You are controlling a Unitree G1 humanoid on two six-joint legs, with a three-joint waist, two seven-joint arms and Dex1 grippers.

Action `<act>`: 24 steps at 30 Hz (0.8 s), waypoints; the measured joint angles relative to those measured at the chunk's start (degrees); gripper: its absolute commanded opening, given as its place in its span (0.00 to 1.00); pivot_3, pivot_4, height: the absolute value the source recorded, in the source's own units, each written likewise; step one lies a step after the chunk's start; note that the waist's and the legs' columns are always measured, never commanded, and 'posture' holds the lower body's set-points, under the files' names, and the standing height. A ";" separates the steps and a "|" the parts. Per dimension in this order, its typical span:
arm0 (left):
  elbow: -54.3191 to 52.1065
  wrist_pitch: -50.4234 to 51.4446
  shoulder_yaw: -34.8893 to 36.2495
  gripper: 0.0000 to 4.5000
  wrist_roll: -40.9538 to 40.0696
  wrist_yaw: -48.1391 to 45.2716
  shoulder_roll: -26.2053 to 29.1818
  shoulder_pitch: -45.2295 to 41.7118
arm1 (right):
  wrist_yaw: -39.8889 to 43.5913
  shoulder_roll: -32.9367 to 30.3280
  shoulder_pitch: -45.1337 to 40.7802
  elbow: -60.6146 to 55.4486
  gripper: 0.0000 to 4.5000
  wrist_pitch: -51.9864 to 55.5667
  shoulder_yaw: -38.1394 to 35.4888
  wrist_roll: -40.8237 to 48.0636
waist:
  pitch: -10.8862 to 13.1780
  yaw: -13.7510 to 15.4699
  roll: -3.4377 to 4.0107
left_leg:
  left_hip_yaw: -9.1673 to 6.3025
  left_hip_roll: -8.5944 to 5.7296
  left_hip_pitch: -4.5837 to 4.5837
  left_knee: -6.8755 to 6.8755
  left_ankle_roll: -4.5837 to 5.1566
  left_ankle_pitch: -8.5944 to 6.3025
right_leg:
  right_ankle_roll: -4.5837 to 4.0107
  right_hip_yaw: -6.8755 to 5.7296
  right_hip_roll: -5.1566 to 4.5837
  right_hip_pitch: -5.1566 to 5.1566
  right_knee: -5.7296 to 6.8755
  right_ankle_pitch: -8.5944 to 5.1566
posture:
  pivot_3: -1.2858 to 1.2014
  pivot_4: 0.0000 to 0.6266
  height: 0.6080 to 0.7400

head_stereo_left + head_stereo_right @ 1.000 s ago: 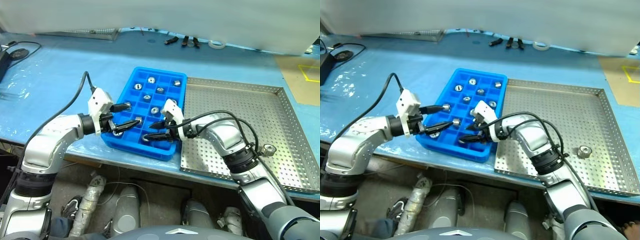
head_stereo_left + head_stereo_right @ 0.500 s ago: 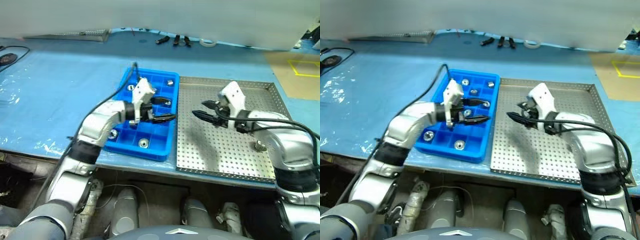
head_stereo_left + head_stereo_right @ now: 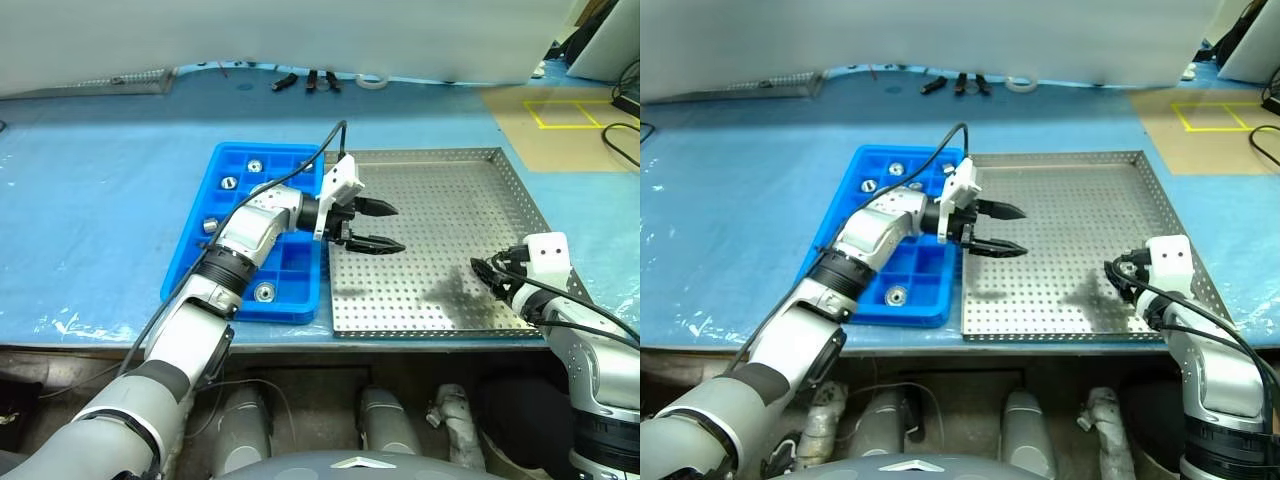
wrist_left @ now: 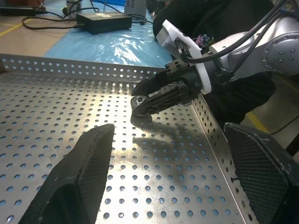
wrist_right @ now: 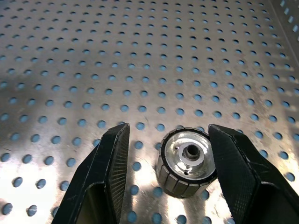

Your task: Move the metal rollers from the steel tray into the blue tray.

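I see my right pincer (image 5: 166,182) down at the near right corner of the steel tray (image 3: 440,300), its fingers spread around one roller (image 5: 187,161) that stands on the perforated floor; one finger sits close against the roller, the other is apart, so nothing is gripped. My left pincer (image 3: 385,227) hangs released and empty over the steel tray's left part, pointing right, just beside the blue tray (image 3: 195,255). Several rollers (image 3: 264,292) sit in the blue tray's compartments on the surface (image 3: 90,200).
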 measured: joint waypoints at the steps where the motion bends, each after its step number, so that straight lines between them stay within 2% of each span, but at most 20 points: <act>1: 0.12 -0.01 0.01 0.88 0.09 -0.15 0.06 0.00 | -0.41 0.01 0.00 0.21 0.63 -0.71 0.00 -0.17 | 0.00 -0.08 0.00 | 0.00 0.00 0.00 0.00 0.02 -0.01 | 0.00 0.00 0.00 0.02 -0.02 0.00 | 0.32 0.24 1.00; 9: 0.07 0.22 0.25 0.88 0.86 -0.41 0.98 0.23 | -0.93 0.09 -0.91 4.61 0.63 -3.91 1.85 -0.75 | 0.00 -0.14 0.01 | 0.00 -0.04 0.03 0.05 0.27 -0.17 | -0.03 -0.10 -0.07 0.34 -0.36 0.02 | 0.33 0.24 1.00; 20: -5.25 3.79 0.45 0.88 0.93 0.78 3.28 3.53 | -0.89 -1.11 -0.77 9.80 0.63 -6.82 1.68 -1.20 | 0.00 0.79 0.01 | 0.00 -0.02 0.19 0.11 0.28 -0.18 | -0.07 -0.12 -0.07 0.57 -0.38 0.04 | 0.35 0.24 1.00; 24: -6.34 4.53 0.46 0.88 0.93 1.27 3.52 3.72 | -0.65 -0.88 -0.89 9.75 0.41 -6.82 1.83 -0.88 | 0.00 0.85 0.01 | 0.00 -0.02 0.19 0.11 0.28 -0.18 | -0.08 -0.12 -0.07 0.56 -0.38 0.04 | 0.35 0.24 1.00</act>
